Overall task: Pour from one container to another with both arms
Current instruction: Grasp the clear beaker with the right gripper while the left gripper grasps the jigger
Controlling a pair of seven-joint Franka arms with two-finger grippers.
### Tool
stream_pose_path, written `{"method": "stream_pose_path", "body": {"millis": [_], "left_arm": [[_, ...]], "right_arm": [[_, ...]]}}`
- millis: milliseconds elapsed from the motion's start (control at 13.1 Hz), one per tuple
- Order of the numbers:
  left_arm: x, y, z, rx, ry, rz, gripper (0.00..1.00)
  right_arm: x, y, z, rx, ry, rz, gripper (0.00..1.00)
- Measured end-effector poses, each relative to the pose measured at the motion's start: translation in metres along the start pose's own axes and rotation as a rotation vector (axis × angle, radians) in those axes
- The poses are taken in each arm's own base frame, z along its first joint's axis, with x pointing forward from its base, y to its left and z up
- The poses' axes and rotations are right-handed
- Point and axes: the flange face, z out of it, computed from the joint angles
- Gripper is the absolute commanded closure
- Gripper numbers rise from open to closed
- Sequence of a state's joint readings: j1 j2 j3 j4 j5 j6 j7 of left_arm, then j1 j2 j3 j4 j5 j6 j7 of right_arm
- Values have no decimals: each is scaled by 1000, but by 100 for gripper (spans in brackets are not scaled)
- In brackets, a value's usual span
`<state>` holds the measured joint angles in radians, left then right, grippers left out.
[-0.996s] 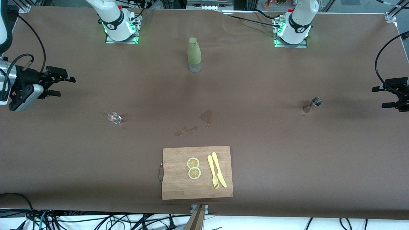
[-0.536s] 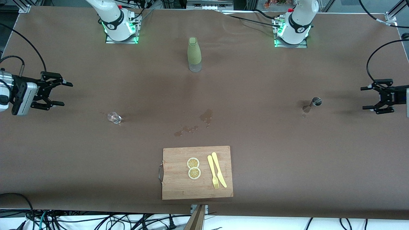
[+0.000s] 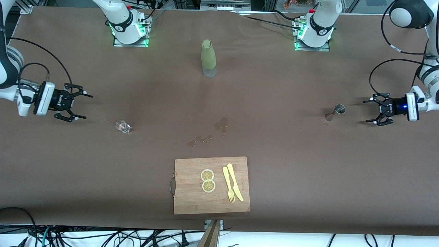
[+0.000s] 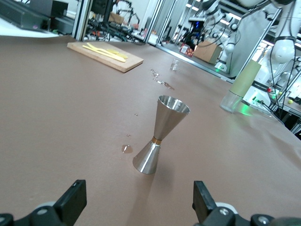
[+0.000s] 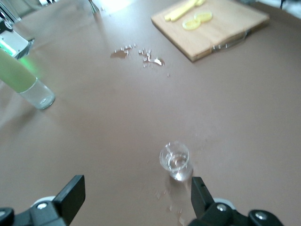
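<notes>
A steel jigger (image 3: 337, 110) stands upright toward the left arm's end of the table. My left gripper (image 3: 365, 111) hangs low beside it, open, fingers pointing at it with a gap between. The left wrist view shows the jigger (image 4: 160, 134) ahead of the open left gripper (image 4: 138, 197). A small clear glass (image 3: 122, 126) stands toward the right arm's end. My right gripper (image 3: 87, 107) is open and apart from it. In the right wrist view the glass (image 5: 175, 161) sits close to one finger (image 5: 200, 195) of the open right gripper (image 5: 136, 193).
A green bottle with a clear base (image 3: 208, 58) stands between the arms' bases. Wet spill patches (image 3: 221, 125) mark the middle of the table. Nearer the front camera lies a wooden cutting board (image 3: 192, 199) with two lemon slices (image 3: 208, 180), a yellow fork (image 3: 228, 185) and knife (image 3: 235, 181).
Both grippers have come down and inward from the table's ends, the left toward the jigger, the right toward the glass. Both stay open. Nothing on the table moved.
</notes>
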<state>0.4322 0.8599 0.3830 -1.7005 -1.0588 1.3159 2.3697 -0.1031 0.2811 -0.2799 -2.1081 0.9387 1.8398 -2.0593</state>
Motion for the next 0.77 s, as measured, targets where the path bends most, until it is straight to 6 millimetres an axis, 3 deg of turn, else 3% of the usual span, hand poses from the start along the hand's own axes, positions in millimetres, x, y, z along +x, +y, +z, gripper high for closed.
{"method": "stream_pose_path", "body": {"millis": [383, 536, 766], "left_arm": [[-2, 0, 26, -81, 84, 204, 0], [-8, -5, 45, -104, 110, 313, 0], [-25, -10, 74, -142, 145, 329, 0]], "right_arm": [[-93, 15, 81, -89, 221, -109, 0], [-109, 17, 108, -122, 278, -125, 0], [-109, 17, 150, -137, 346, -142, 0]]}}
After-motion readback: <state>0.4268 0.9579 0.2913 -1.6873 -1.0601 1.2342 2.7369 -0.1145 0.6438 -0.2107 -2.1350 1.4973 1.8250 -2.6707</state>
